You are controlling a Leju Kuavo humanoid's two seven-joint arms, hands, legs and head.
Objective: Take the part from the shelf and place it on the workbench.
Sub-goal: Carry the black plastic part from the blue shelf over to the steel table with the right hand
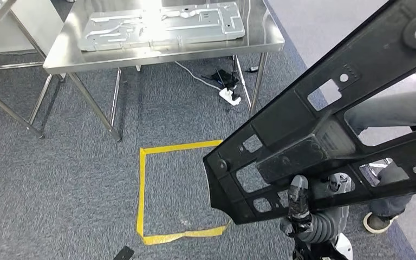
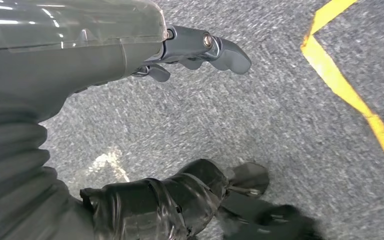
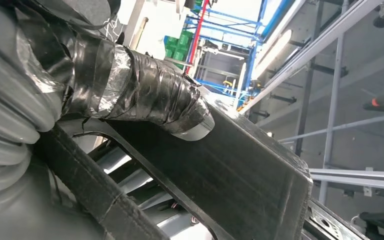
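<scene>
Item: right hand (image 1: 303,208). Tape-wrapped thumb and fingers clamped on the lower edge of the black perforated frame part (image 1: 325,124); the right wrist view shows the thumb pressed flat across a rib of the part (image 3: 240,170).

Item: black frame part. Long, flat, many cut-outs; carried tilted, rising from near the hand up toward the far right corner of the head view. Held partway along its lower edge, most of its length overhanging.

Item: left hand (image 2: 195,50). Holds nothing, fingers loosely apart, hanging over grey carpet (image 2: 260,125).

Item: yellow tape square (image 1: 141,189) on the carpet, between robot and surface.

Item: steel surface (image 1: 59,57), well ahead, already carrying a stamped metal sheet (image 1: 162,24). Power strip and cables (image 1: 230,96) under it.

Item: a person's legs and shoe (image 1: 379,222), just beside the part on the right.

Risks, as judged: single-hand grip may let the part pivot or slip; its long free end could strike the person or the surface edge on approach; setting it down on the metal sheet could scrape or shift it.
</scene>
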